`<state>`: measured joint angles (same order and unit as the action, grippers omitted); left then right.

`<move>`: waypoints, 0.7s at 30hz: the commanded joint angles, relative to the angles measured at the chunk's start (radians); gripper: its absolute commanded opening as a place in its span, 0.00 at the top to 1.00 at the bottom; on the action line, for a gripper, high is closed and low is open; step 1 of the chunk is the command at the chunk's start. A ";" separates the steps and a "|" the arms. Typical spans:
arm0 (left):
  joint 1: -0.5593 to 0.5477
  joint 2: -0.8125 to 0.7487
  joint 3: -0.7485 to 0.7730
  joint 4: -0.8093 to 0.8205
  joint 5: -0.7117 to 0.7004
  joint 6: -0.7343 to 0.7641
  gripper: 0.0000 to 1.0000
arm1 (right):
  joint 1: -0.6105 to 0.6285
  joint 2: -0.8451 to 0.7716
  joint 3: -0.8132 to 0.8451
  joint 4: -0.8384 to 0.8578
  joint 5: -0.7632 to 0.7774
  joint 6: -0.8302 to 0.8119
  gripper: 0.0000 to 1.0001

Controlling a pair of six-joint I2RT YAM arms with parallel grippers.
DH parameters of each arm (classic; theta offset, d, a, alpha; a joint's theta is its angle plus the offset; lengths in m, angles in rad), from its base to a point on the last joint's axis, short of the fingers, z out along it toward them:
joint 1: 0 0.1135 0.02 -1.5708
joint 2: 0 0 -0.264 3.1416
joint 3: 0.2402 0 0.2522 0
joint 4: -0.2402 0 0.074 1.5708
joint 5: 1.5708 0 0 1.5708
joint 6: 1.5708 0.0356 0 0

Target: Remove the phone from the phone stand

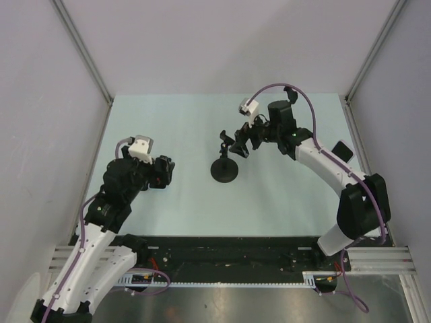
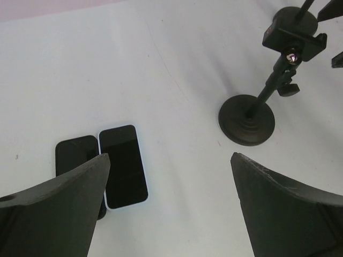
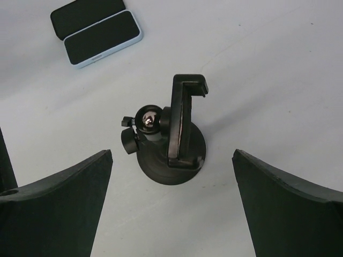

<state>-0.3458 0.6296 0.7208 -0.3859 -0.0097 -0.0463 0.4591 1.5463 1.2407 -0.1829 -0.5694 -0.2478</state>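
Observation:
The black phone stand (image 3: pixel 170 155) stands on its round base, and its upright clamp (image 3: pixel 182 120) holds nothing. It also shows in the top view (image 1: pixel 224 168) and in the left wrist view (image 2: pixel 247 119). A phone in a light blue case (image 2: pixel 123 167) lies flat, screen up, beside a black phone (image 2: pixel 76 154). Both show far off in the right wrist view, the blue-cased one (image 3: pixel 102 37) and the black one (image 3: pixel 86 16). My left gripper (image 2: pixel 170 156) is open and empty above the table, just right of the phones. My right gripper (image 3: pixel 171 152) is open and empty, just above the stand.
The left gripper partly hides both phones in the top view. My left gripper (image 1: pixel 163 173) is at the mid-left and my right gripper (image 1: pixel 237 145) is close to the stand's head. Grey walls enclose the pale table (image 1: pixel 202 114) on three sides.

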 commanded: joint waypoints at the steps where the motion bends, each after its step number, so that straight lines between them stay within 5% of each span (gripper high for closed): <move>1: -0.001 0.001 -0.006 0.062 0.002 0.037 0.00 | -0.013 0.084 0.127 -0.113 -0.130 -0.114 0.00; 7: -0.001 0.025 -0.004 0.062 0.002 0.039 0.00 | 0.013 0.129 0.186 -0.246 -0.172 -0.159 0.01; 21: -0.001 0.050 -0.006 0.065 0.002 0.040 0.00 | 0.115 0.055 0.177 -0.354 -0.031 -0.165 0.25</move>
<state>-0.3458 0.6807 0.7158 -0.3595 -0.0143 -0.0437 0.5404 1.6699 1.3808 -0.5209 -0.6640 -0.4038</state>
